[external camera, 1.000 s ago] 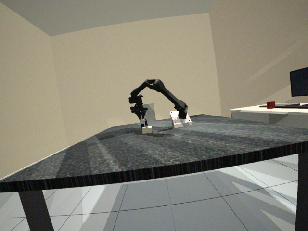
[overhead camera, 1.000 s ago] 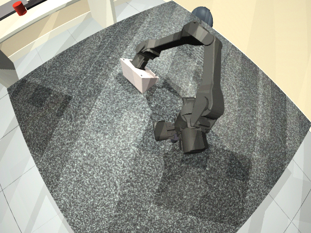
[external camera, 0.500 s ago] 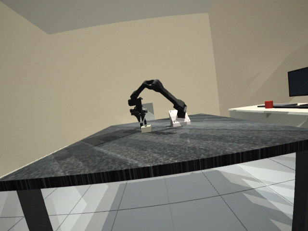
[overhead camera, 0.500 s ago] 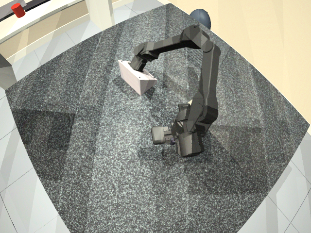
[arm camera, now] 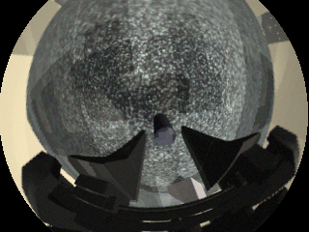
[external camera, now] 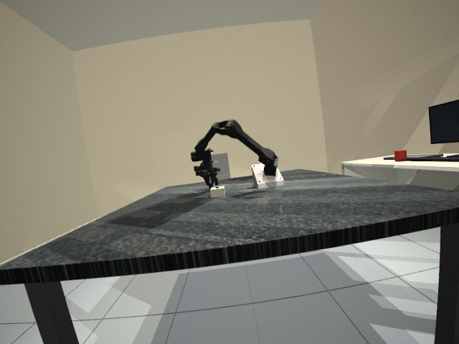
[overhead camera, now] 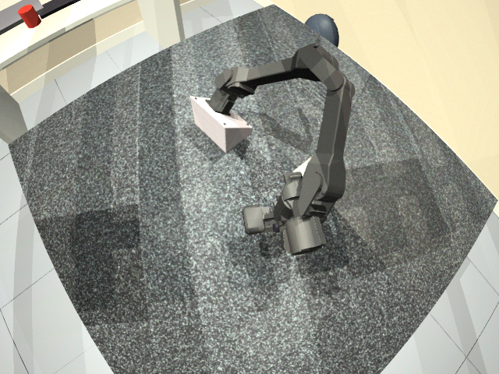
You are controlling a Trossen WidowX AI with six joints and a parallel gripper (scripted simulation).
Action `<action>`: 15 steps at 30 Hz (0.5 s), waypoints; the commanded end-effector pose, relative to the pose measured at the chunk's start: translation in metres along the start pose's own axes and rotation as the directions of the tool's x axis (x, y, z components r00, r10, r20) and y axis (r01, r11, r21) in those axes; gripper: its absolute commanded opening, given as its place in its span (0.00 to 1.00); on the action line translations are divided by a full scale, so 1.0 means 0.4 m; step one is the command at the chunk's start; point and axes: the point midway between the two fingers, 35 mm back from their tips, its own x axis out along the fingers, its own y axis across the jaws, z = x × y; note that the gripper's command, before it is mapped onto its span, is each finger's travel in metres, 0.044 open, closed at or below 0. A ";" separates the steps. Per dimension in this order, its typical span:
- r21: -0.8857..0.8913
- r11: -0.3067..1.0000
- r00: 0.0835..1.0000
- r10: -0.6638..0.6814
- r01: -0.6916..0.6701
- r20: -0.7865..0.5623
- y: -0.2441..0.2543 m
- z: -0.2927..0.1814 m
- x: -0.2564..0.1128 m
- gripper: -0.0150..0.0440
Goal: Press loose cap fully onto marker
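Observation:
The cap (arm camera: 164, 133) is a dark, blue-black cylinder standing on the table, in the lower middle of the wrist view. My gripper (arm camera: 163, 130) (external camera: 210, 187) is open and points down, with one fingertip to each side of the cap and gaps visible on both sides. How far the tips reach down beside the cap is unclear. The cream holder block (external camera: 217, 192) (overhead camera: 302, 166) stands close to the gripper, mostly hidden by the arm in the top view. The dark marker is hidden in the top view and cannot be told apart from the dark gripper in the exterior view.
The arm's base sits in a pale pink wedge mount (overhead camera: 211, 125) (external camera: 259, 179) (arm camera: 184, 188). The arm bends over the holder block from it. A grey panel (external camera: 221, 165) stands behind the gripper. A side desk (external camera: 370, 163) bears a red cup (overhead camera: 30, 16) (external camera: 400, 155).

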 end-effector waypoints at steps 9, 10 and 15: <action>0.005 1.000 1.000 0.006 -0.006 -0.002 0.000 -0.003 0.051 0.65; 0.005 1.000 1.000 0.006 -0.006 -0.002 0.000 -0.004 0.055 0.65; 0.005 1.000 1.000 0.006 -0.006 -0.003 -0.001 -0.004 0.065 0.61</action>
